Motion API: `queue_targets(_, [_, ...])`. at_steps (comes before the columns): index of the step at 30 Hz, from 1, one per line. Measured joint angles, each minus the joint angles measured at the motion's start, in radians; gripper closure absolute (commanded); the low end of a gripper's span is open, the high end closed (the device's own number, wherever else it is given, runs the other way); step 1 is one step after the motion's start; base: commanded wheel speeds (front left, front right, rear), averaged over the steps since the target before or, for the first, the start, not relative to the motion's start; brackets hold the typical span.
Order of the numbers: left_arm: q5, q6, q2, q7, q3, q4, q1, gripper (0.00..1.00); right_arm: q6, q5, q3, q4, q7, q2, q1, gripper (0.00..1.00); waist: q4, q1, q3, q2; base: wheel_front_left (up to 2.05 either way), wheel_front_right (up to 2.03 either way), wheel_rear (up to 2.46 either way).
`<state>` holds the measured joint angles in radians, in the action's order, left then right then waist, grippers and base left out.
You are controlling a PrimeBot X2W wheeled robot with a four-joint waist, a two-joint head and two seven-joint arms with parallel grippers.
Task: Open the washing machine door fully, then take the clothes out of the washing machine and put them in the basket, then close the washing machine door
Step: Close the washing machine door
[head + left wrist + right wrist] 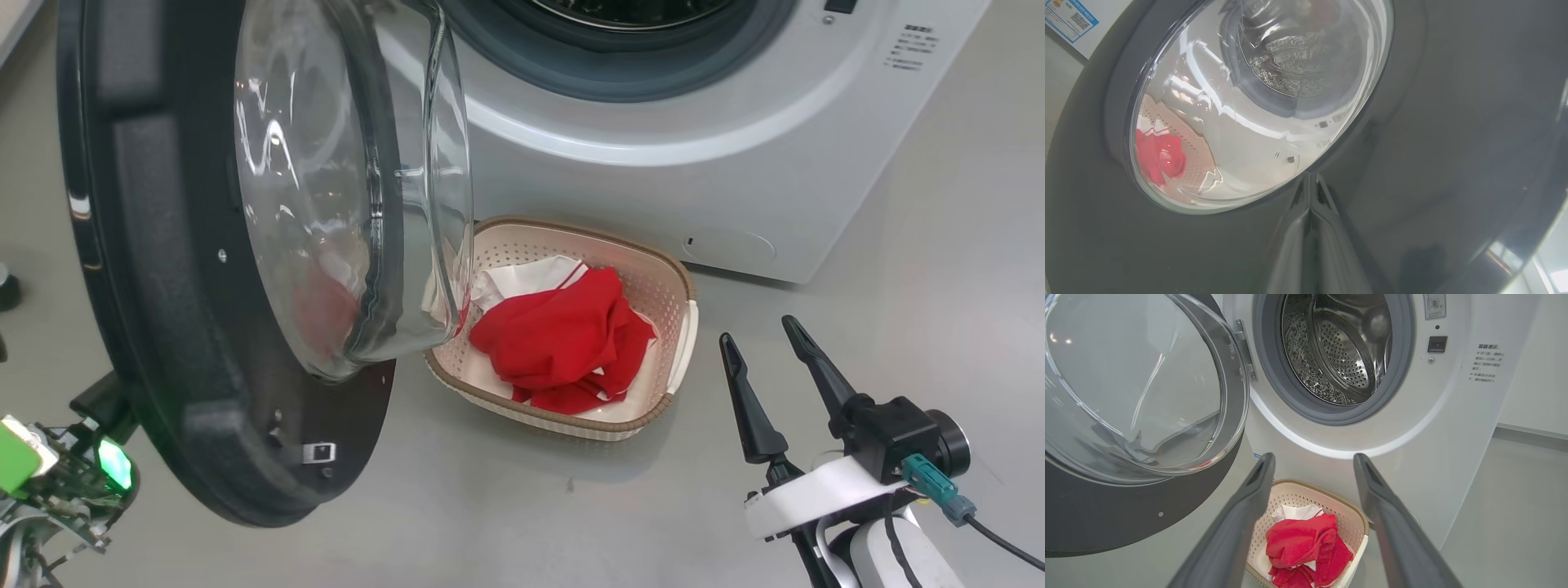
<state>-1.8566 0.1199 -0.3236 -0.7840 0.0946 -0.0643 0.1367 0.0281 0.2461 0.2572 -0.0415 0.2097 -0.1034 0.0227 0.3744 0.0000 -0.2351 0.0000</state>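
Note:
The washing machine (653, 188) stands at the back with its steel drum (1339, 355) showing no clothes. The washing machine door (163, 286) hangs swung out to the left, its glass bowl (351, 188) bulging over the basket's left end. The cream basket (678, 278) sits on the floor before the machine with the red and white clothes (563, 339) heaped inside. My right gripper (763, 343) hovers open to the basket's right, holding nothing. In the left wrist view my left gripper (1310, 176) is shut, its tips against the door's dark outer face below the window (1257, 102).
Grey floor (939, 269) spreads to the right of the basket and machine. A small dark object (6, 286) sits at the far left edge. The latch socket (1437, 344) is on the machine's right front. A wall base (1531, 430) runs at the right.

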Motion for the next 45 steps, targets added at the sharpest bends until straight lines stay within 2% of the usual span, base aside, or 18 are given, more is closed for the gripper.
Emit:
queue_targets(16, [0.004,0.000,0.026,-0.017,-0.043,-0.044,-0.016,1.00,0.000,0.016,0.016,-0.032,0.021,0.020,0.035,0.00,-0.135,0.0000,-0.007,0.0000,0.00,0.00,0.00])
queue_targets(33, [0.028,-0.002,0.028,-0.017,-0.073,-0.041,-0.013,1.00,0.006,0.036,0.049,-0.071,0.033,0.040,0.053,0.00,-0.322,0.0000,-0.008,0.0000,0.00,0.00,0.00])
queue_targets(45, [0.035,-0.046,0.030,-0.009,-0.085,-0.019,0.044,1.00,0.013,0.060,0.070,-0.085,0.034,0.044,0.066,0.00,-0.452,0.0000,-0.025,0.0000,0.00,0.00,0.00])
